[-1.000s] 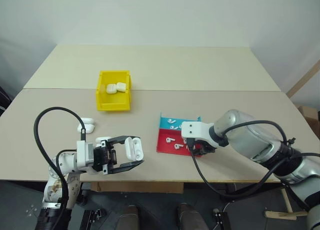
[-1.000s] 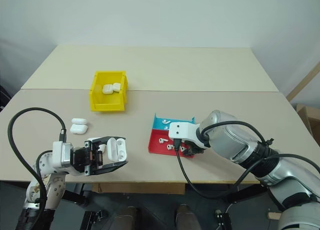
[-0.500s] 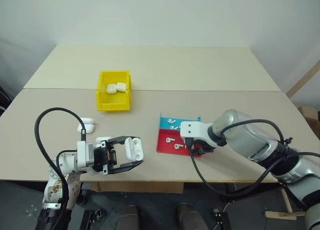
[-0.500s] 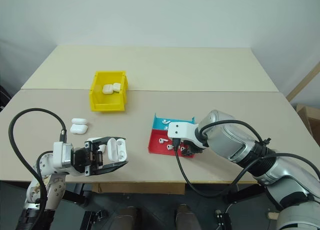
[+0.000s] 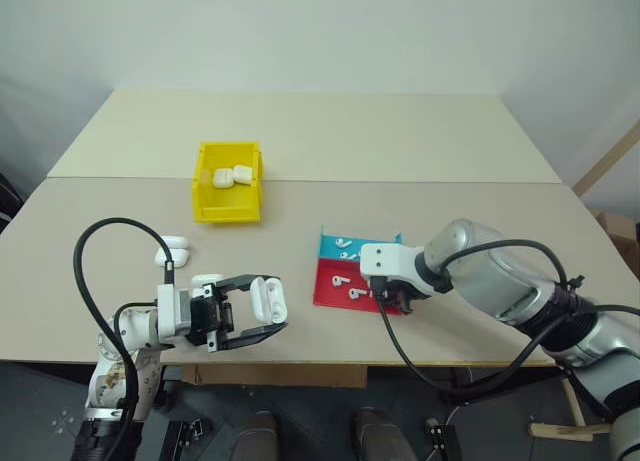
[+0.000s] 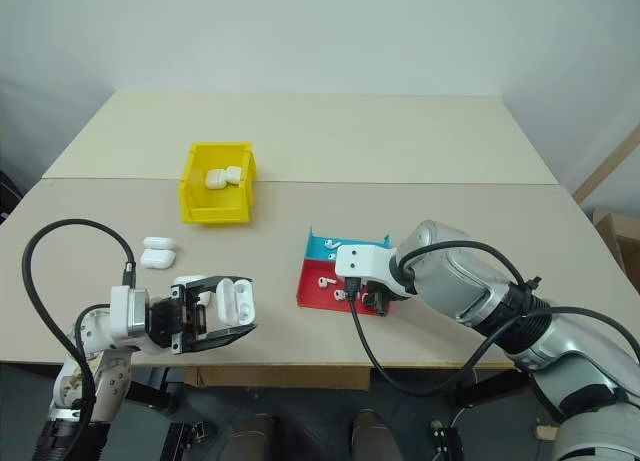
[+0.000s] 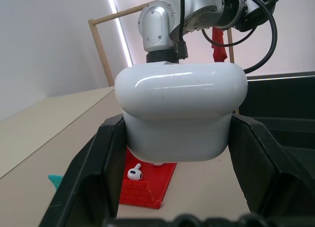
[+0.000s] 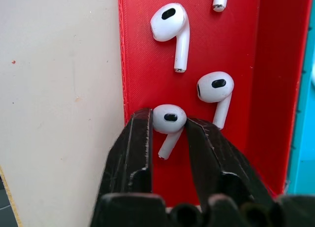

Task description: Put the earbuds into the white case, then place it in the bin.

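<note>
My left hand (image 5: 262, 308) is out over the bench's (image 5: 300, 141) near edge toward its left corner, forearm low, fingers pointing across toward my right side and roughly level. It is clenched on the white case (image 5: 266, 298), both black fingers pressing its sides; in the left wrist view the case (image 7: 180, 116) sits squarely between them, lid end up. Just behind that hand, two more cases (image 5: 172, 249) lie on the bench, a little apart. Farther back, toward the middle of the bench's left half, stands the yellow bin (image 5: 228, 182), with a couple of white cases (image 5: 232, 176) already inside.

Right of centre, near the front edge, the red tray (image 5: 345, 284) lies against the blue tray (image 5: 352, 246), the blue one behind it. My right arm comes in from the right corner, elbow bent, wrist tipped steeply downward, so that my right hand (image 5: 392, 300) reaches into the red tray's near end. In the right wrist view its fingers (image 8: 135, 143) are pinched on one of the earbuds (image 8: 168, 122), gripping the bud's head by the tray's wall, stem toward the wrist. Three more earbuds (image 8: 173, 31) lie loose on the red floor beyond, apart from each other.
</note>
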